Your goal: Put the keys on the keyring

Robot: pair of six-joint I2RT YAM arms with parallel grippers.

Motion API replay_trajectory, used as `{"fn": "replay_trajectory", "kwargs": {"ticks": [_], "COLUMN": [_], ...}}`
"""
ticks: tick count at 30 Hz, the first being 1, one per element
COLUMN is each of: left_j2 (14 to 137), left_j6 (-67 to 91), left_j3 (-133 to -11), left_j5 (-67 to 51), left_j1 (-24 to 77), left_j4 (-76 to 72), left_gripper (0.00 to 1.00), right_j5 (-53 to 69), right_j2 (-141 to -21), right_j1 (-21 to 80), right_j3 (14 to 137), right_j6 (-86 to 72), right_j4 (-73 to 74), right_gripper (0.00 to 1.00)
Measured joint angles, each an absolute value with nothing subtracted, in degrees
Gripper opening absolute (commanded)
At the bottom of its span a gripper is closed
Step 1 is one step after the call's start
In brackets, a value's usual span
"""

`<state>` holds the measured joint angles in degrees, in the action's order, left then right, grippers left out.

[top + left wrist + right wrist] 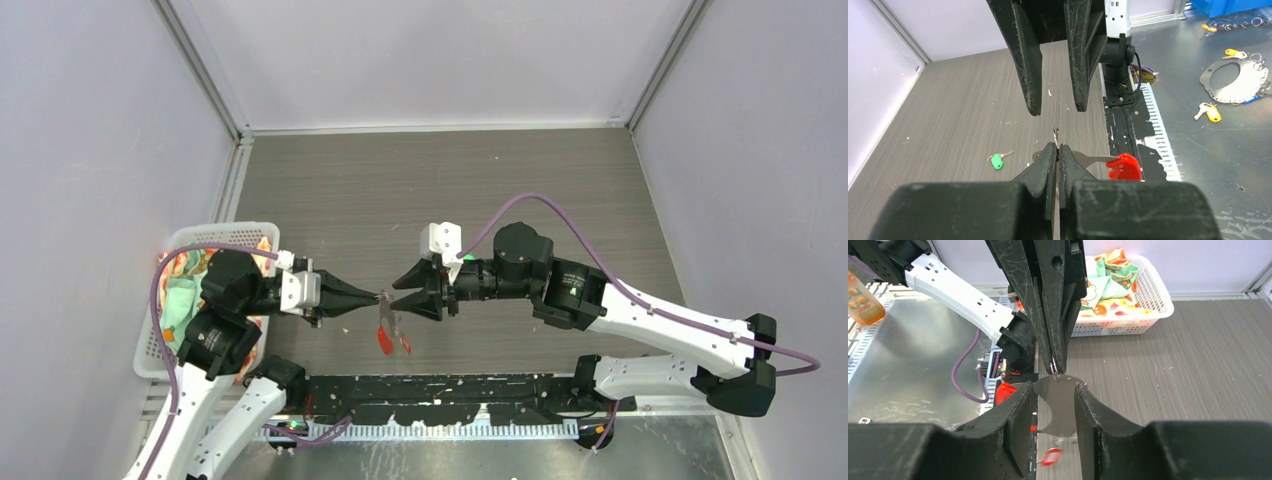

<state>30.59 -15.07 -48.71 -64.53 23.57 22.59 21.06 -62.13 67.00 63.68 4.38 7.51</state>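
The left jaws are pressing fully together on the keyring [1053,370], pinching its thin metal loop right at their tips. A flat silver piece [1058,405] is hanging from that loop just below the left jaws, and its bright red end [1124,166] is pointing off to one side of them. The right jaws are facing the left jaws tip to tip and standing partly apart, with nothing between their 2 fingers. The silver piece is hanging outside the gap between them, beyond their tips. The green key [996,161] is lying flat on the surface [450,180], below and off to one side of the left jaws, apart from the keyring. A small red-tagged key [1050,457], too blurred to make out in detail, is hanging from the keyring. A white basket [150,330] holding patterned cloth [1108,275] is sitting behind the left jaws, well away from the right jaws.
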Motion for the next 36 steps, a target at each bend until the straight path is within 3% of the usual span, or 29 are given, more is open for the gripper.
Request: {"fn": "replay_trajectory", "kwargs": {"ticks": [5,8,11,21,30,36], "left_j2": [31.0,31.3,31.4,30.8,30.0,29.0], "left_j6": [-10.2,-6.3,-4.7,-3.4,-3.5,-3.6], "left_j3": [-48.7,-48.7,-48.3,-44.5,-44.0,-44.0], "left_j5": [-63.7,-60.9,-57.9,-54.0,-53.7,-53.5], "left_j1": [23.6,23.6,23.6,23.6,23.6,23.6], "left_j4": [20.4,19.5,19.6,21.6,23.5,24.5], "left_gripper": [0.0,0.0,0.0,0.0,0.0,0.0], "right_j5": [18.7,12.2,3.9,-13.5,-6.0,1.6], "right_j2": [-62.7,-62.5,-61.2,-59.3,-81.9,-93.3], "right_j1": [67.0,66.9,65.5,49.9,33.4,29.5], "right_j3": [64.7,64.7,63.3,50.3,48.3,51.8], "right_j6": [3.9,3.4,2.2,-3.3,-6.8,-7.5], "right_j4": [7.4,7.8,9.3,14.5,11.9,9.2], "right_gripper": [0.64,0.72,0.86,0.78,0.7,0.66]}}
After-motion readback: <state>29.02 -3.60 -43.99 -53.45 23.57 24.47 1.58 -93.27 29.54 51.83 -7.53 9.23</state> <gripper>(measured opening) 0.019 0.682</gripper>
